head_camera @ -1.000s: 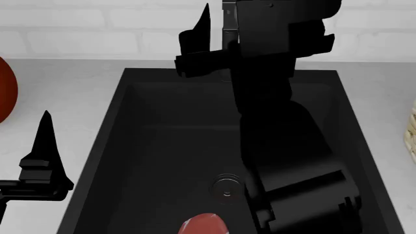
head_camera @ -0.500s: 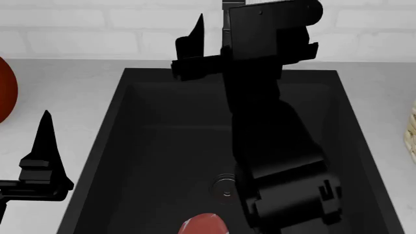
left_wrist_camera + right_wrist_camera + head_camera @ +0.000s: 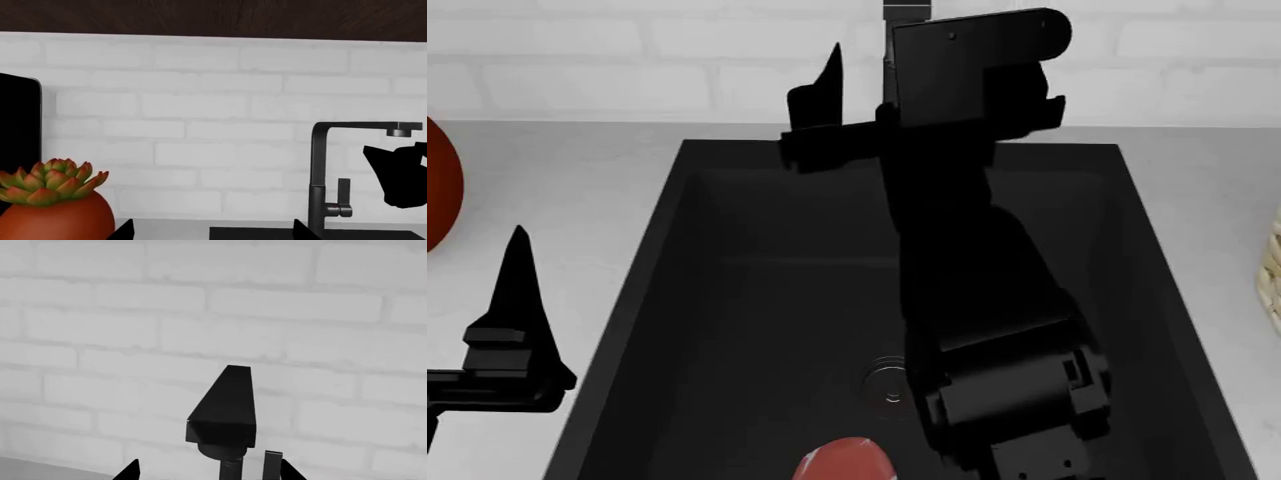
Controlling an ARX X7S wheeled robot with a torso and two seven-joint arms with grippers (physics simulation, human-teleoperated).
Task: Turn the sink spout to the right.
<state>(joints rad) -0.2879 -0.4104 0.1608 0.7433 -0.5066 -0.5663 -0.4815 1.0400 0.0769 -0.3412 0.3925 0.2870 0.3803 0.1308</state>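
Note:
The sink spout [image 3: 321, 170] is a slim dark squared pipe behind the black sink [image 3: 761, 260]. Its arm [image 3: 360, 127] reaches out over the basin. In the head view only its top [image 3: 905, 10] shows, above my right wrist. In the right wrist view its outlet end [image 3: 223, 410] faces the camera, with the small lever handle [image 3: 272, 465] beside the pipe. My right gripper [image 3: 208, 472] is open, with its tips either side of the spout and not touching it; in the head view it [image 3: 868, 100] is at the sink's back edge. My left gripper [image 3: 518, 330] is open and empty over the left counter.
A succulent in a red pot [image 3: 53, 210] stands on the left counter, by a black panel [image 3: 17, 150]. A reddish round thing [image 3: 843, 460] lies in the basin near the drain [image 3: 888, 378]. A pale woven object [image 3: 1270, 280] is at the right edge. A white brick wall is behind.
My right arm has swung slightly left over the sink, and its wrist is now closer in front of the spout. The left arm has not moved.

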